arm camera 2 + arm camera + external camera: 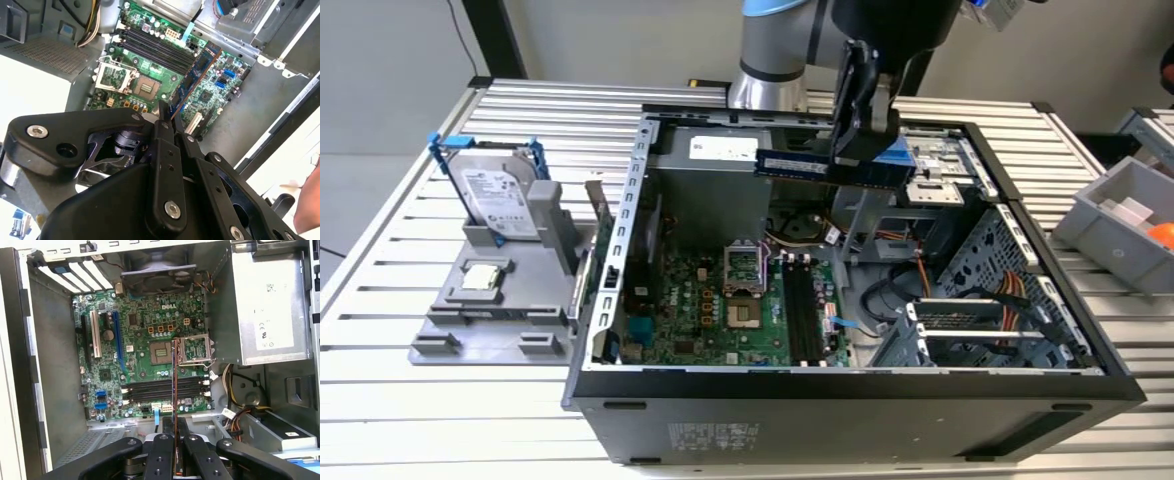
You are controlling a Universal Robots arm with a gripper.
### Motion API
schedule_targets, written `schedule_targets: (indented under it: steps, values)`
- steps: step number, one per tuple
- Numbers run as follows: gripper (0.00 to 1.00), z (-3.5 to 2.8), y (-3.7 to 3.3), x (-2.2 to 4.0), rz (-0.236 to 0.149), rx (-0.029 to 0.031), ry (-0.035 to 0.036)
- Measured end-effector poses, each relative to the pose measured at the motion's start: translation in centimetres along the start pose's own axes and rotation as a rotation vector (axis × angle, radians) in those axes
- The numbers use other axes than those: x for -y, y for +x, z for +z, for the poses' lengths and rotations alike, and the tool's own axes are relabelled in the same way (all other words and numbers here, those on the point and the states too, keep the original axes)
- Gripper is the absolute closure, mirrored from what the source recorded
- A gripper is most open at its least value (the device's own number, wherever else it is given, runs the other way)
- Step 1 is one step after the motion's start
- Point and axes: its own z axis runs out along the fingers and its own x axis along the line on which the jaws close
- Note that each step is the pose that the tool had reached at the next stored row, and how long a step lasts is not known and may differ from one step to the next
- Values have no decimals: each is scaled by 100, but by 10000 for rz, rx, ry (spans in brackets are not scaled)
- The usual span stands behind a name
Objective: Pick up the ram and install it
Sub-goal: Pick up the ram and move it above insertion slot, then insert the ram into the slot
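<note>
Between the fingers of the gripper (854, 160), clamped near the middle of its length, sits the ram (794, 165). The jaws are shut on the stick's flat faces. The stick juts sideways out of the gripper toward both the exterior view's left and right, its long axis roughly level and its row of chips showing on the face turned to that camera. It hangs in the air above the open computer case (854, 420), touching nothing but the fingers.

Below the gripper, well apart from it, lies the motherboard (707, 310), with its black slots (801, 310) side by side on the board. The slots appear empty.

The relation that matters is how the two long axes lie. In the exterior view the ram runs across the picture, while the slots run from the far side of the case toward the near side. In the second wrist view the ram (197, 75) reaches out from the fingertips and passes over the slots (155, 47) at a steep angle. In the first wrist view the stick (174, 370) shows edge-on as a thin line crossing the slots (165, 388) nearly square. As I judge it, the ram is held over the slot area but crosswise to the slots, not parallel, and high above the board.
</note>
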Motion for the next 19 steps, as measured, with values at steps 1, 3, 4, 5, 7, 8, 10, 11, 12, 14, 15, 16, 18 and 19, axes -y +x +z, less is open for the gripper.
schedule_targets:
  steps: [1,3,4,5,7,8,10,11,12,14,15,16,18,19]
  values:
    - [100,-1,-1,0,49,0,-1]
    - [100,1,-1,0,330,9,-8]
    - [100,2,-1,0,515,13,-12]
    - [100,3,-1,0,701,17,-17]
    - [100,6,-1,0,1059,28,-26]
    - [100,7,-1,0,1224,32,-30]
    - [100,9,-1,0,1524,42,-36]
    - [100,9,-1,0,1658,46,-40]
    - [100,10,-1,0,1781,49,-43]
    - [100,11,-2,0,1975,56,-47]
    - [100,10,-3,0,2061,57,-49]
    - [100,10,-4,0,2120,58,-51]
    - [100,10,-4,0,2127,57,-52]
    - [100,10,-4,0,2128,56,-53]
